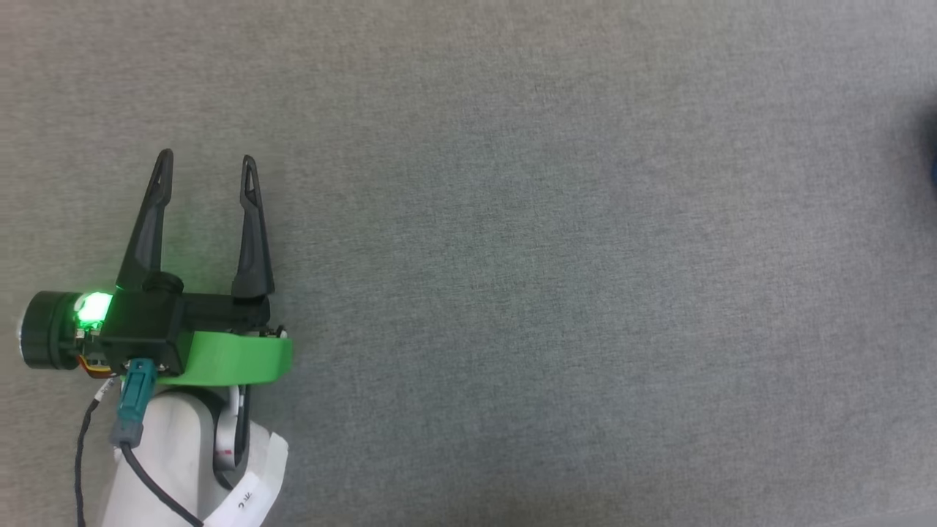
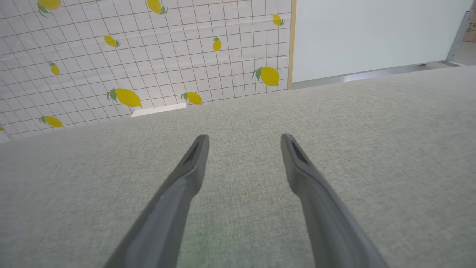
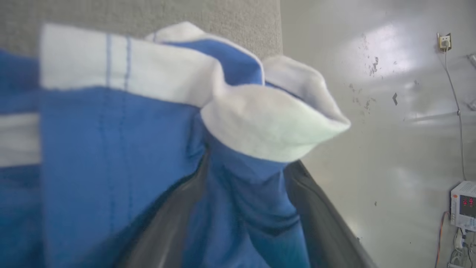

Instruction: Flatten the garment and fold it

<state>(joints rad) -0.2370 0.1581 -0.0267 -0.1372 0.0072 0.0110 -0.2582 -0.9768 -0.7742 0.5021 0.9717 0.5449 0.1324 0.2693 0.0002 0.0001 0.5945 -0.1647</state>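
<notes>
The garment (image 3: pixel 111 149), blurred, covers the right end effector (image 3: pixel 249 167), grip unclear; left end effector (image 1: pixel 206 157) released.

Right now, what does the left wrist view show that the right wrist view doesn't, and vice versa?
Left wrist: the left claw, open and empty, a white grid-patterned wall with yellow lemons, and a plain white panel.
Right wrist: the bright blue athletic shorts with white trim, blurred, bunched between the spread fingers of the right claw; a glossy pale floor; and a white box with red digits.
Both: the grey woven fabric surface.
</notes>
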